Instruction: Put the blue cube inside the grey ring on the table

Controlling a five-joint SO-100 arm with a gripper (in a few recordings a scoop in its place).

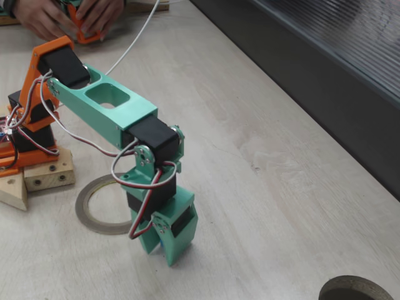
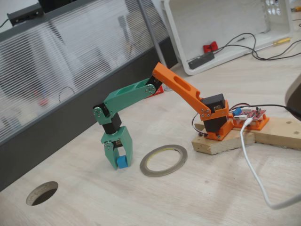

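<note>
**Beside the ring, cube not yet pinched**

Just outside the ring's rim, the teal two-finger gripper (image 2: 119, 162) points straight down at the pale whitewashed wood-grain table (image 2: 197, 197), its fingers still part open around the small bright-blue solid cube (image 2: 122, 163), which sits low between them, at or just above the surface; I cannot tell whether it is lifted. In a fixed view the same gripper (image 1: 164, 245) hides the cube behind its teal shell.

The relation that matters: the thin flat grey-brown ring (image 2: 163, 160) with its faint yellowish inner rim lies just beside the gripper, on the arm-base side. In a fixed view the ring (image 1: 94, 209) sits to the left of the gripper, partly covered by the arm's lower link. So the coming move, once the cube is gripped, is probably a short pull back toward the base, with enough lift to clear the thin rim, then release over the wide opening.

Nothing stands between cube and ring. The wooden base block (image 2: 221, 141) lies beyond the ring. A round hole in the table (image 2: 42, 193) lies well apart on the far side. A person's hands (image 1: 62, 15) rest at the table's far edge, clear of the path.
</note>
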